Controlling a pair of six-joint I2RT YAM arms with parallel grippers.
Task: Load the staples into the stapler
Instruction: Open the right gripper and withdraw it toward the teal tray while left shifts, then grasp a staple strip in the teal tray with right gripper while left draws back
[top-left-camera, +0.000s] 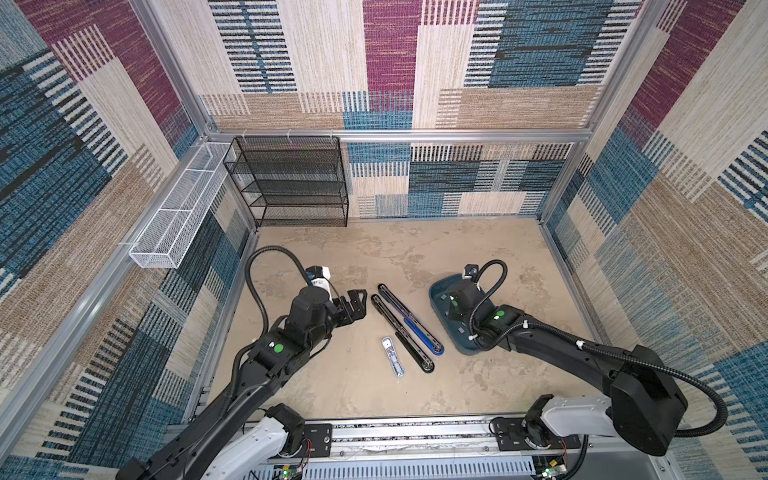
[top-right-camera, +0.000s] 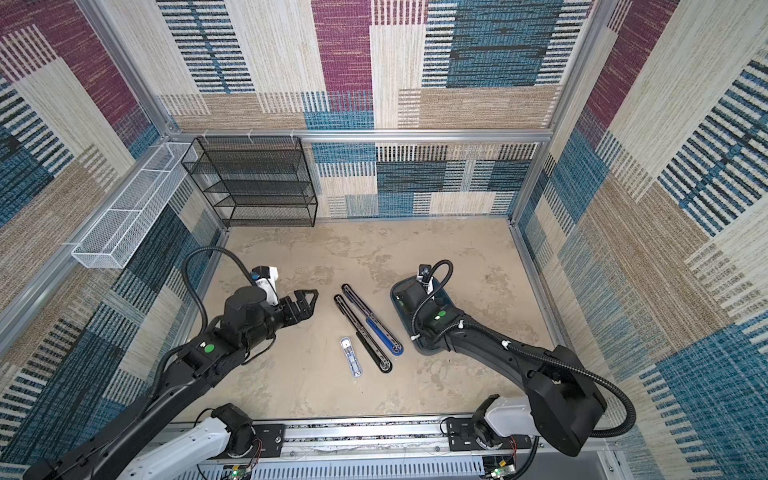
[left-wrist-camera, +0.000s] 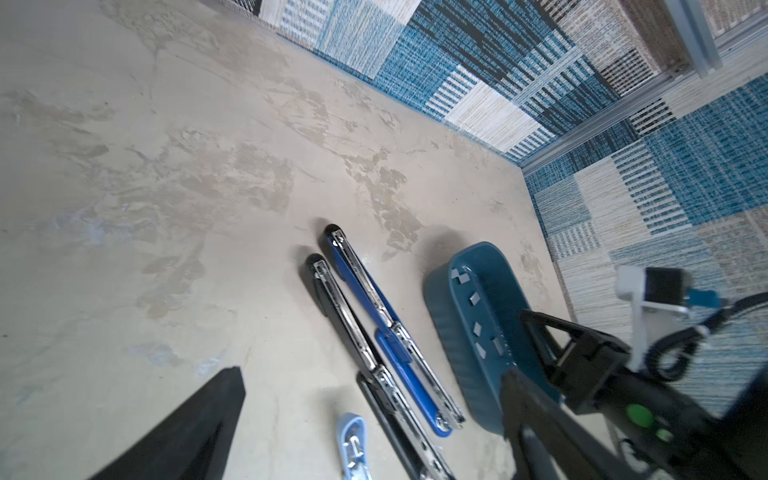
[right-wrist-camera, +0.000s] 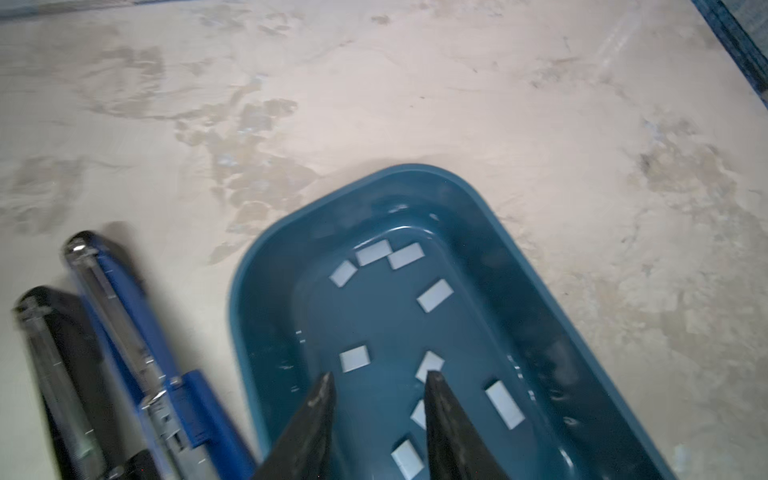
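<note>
Beige tabletop (top-left-camera: 374, 257) holds three staplers (top-left-camera: 415, 326), one tray (right-wrist-camera: 270, 266), nine visible staples (right-wrist-camera: 435, 295).

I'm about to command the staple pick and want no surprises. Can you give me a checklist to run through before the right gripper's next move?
1. Staples available in the blue tray: ok, several loose strips.
2. Right gripper over the tray, jaws apart: ok.
3. Strip between its jaws: not ok, none held.
4. Black stapler and blue stapler opened flat: ok.
5. Their magazines empty: cannot tell.
6. Left gripper open, clear of both staplers: ok.
</note>
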